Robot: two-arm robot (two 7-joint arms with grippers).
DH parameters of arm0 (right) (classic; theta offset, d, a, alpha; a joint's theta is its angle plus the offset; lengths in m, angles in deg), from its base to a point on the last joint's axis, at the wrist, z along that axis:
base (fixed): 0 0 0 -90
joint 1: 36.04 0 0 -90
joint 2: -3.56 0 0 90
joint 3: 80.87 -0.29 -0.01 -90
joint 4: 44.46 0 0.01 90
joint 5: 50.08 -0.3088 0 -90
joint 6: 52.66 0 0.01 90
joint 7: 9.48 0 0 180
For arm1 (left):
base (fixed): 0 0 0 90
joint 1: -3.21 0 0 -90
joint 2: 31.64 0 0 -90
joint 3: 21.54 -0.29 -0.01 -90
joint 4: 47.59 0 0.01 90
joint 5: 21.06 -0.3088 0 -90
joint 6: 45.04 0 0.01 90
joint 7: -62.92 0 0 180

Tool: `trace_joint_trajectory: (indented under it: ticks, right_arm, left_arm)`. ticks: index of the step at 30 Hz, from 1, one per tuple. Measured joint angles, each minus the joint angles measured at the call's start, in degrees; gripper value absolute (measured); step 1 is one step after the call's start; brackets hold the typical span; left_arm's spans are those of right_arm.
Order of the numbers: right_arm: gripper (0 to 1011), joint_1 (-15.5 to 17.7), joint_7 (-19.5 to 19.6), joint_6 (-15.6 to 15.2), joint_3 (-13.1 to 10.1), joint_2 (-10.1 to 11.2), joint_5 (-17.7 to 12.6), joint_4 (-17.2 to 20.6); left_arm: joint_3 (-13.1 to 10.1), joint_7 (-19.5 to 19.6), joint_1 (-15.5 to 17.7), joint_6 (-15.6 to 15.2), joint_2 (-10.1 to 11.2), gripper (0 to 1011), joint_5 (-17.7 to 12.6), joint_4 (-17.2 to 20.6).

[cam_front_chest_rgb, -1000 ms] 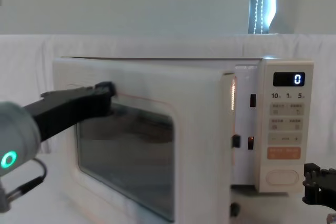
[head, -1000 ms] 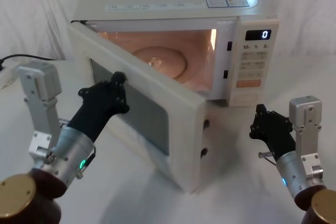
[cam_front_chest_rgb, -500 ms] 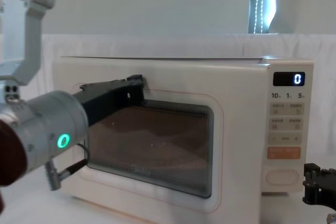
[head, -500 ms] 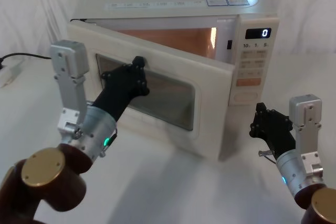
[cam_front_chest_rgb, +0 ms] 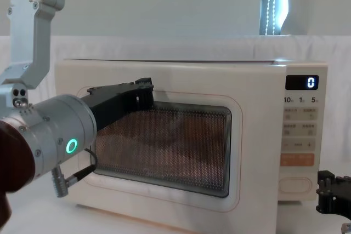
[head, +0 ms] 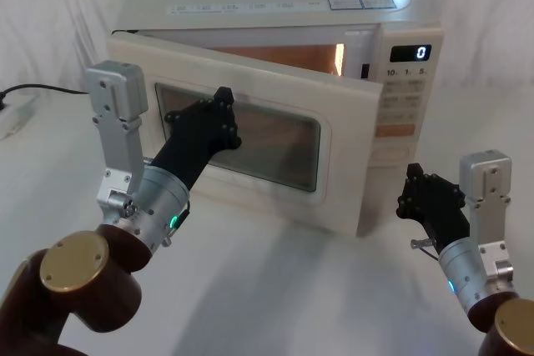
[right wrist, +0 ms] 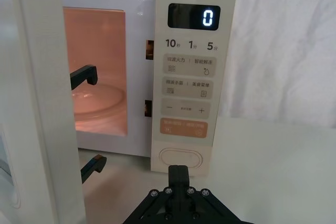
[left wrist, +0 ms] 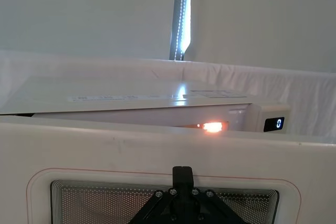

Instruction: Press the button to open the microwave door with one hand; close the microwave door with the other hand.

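The microwave door stands ajar by a narrow gap, with the lit cavity showing behind its right edge. My left gripper, the long black one with the green ring, is shut and its tip rests against the door's upper frame, just above the dark window. The left wrist view has that tip at the window's top edge on the door. My right gripper hovers shut, low in front of the control panel and apart from it. The button lies just beyond its tip.
The microwave sits on a white cloth-covered table. A black cable runs along the far left. The display reads 0. An orange key sits above the button. A glass turntable lies inside the cavity.
The door has swung from wide open to nearly shut, with my left gripper pushing on it and moving toward the microwave. The right arm has stayed still.
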Motion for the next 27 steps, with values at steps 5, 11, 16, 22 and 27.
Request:
trace_joint_trajectory:
  ticks: [5, 11, 16, 22, 27]
  right_arm:
    - [0, 0.0, 0.0, 0.0, 0.0, 0.0, 0.0, 0.0]
    - [0, 0.0, 0.0, 0.0, 0.0, 0.0, 0.0, 0.0]
    - [0, 0.0, 0.0, 0.0, 0.0, 0.0, 0.0, 0.0]
    - [0, 0.0, 0.0, 0.0, 0.0, 0.0, 0.0, 0.0]
    - [0, 0.0, 0.0, 0.0, 0.0, 0.0, 0.0, 0.0]
  left_arm:
    - [0.0, 0.0, -0.1, 0.0, 0.0, 0, 0.0, 0.1]
    - [0.1, 0.0, -0.1, 0.0, 0.1, 0, 0.1, 0.2]
    - [0.1, 0.0, -0.2, 0.0, 0.1, 0, 0.1, 0.2]
    - [0.0, 0.2, 0.1, 0.2, 0.0, 0, 0.1, -0.1]
    - [-0.2, 0.9, 1.2, 1.1, -0.6, 0, 0.3, -1.9]
